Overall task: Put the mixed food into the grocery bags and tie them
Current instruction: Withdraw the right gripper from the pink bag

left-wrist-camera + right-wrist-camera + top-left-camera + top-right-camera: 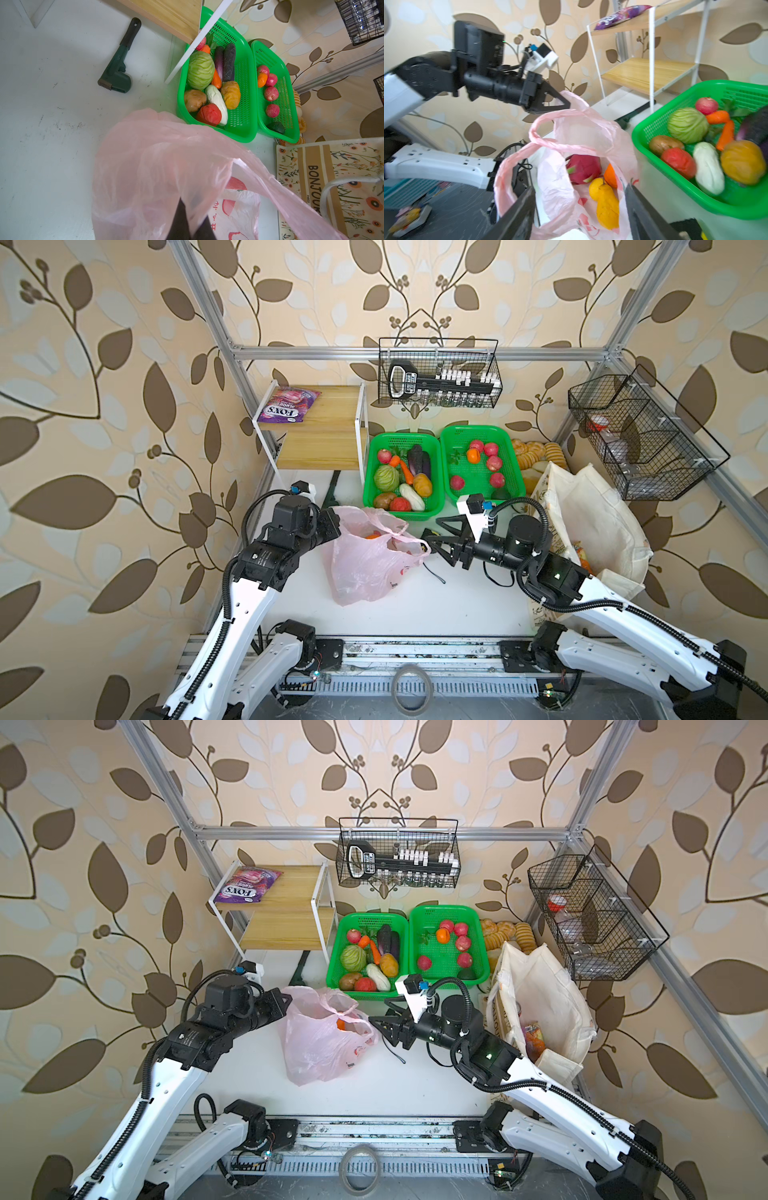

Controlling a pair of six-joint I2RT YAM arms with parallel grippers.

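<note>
Your left tool is clenched on the left rim of the pink bag, pinching the film and holding that side up off the table. In the left wrist view its fingers are pressed together under the plastic.

Your right tool is released, with its jaws wide apart at the bag's opposite side. One handle loop curls past a finger there, and you cannot tell whether it touches. Between the two tools the bag's mouth gapes open.

Inside it lie a dragon fruit, a lemon, a pear and an orange, packed together at the bottom. The bag stands mid-table, just in front of the green baskets of vegetables and fruit.

The tote stands upright at the table's right edge, behind your right arm. Its mouth is open, with some bright items low inside. The FOX'S pouch lies flat on the top board of the shelf at the back left, well apart from both bags.
</note>
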